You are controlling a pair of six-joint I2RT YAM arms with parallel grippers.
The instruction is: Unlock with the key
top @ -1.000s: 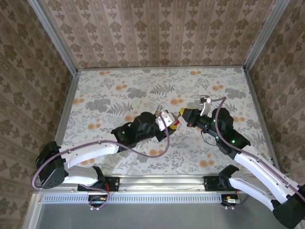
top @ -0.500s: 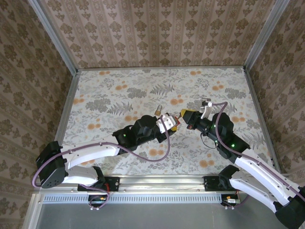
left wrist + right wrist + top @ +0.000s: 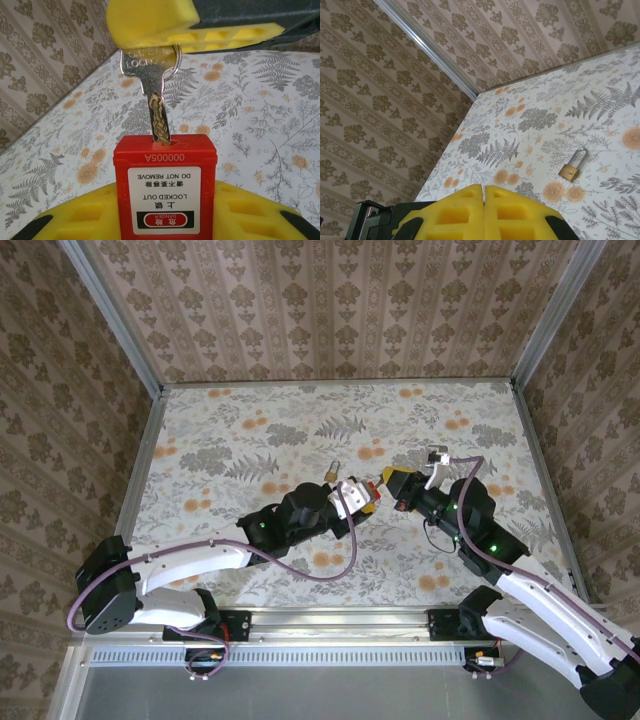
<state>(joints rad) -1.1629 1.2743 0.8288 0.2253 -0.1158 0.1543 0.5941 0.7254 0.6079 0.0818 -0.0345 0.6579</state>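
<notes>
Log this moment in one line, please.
left gripper: holds red block | right gripper: shut on key | key: blade in red block | brass padlock: on table, untouched

Left hand [image 3: 367,497] just beside right hand [image 3: 384,480]

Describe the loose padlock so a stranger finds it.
On the flowered table, look just beyond the left gripper. A small padlock lies there untouched; its brass body and silver shackle set it apart from the red block being gripped.

The key [image 3: 154,100] sits in the lock [image 3: 165,185], another padlock [image 3: 568,172] seemingly behind.
</notes>
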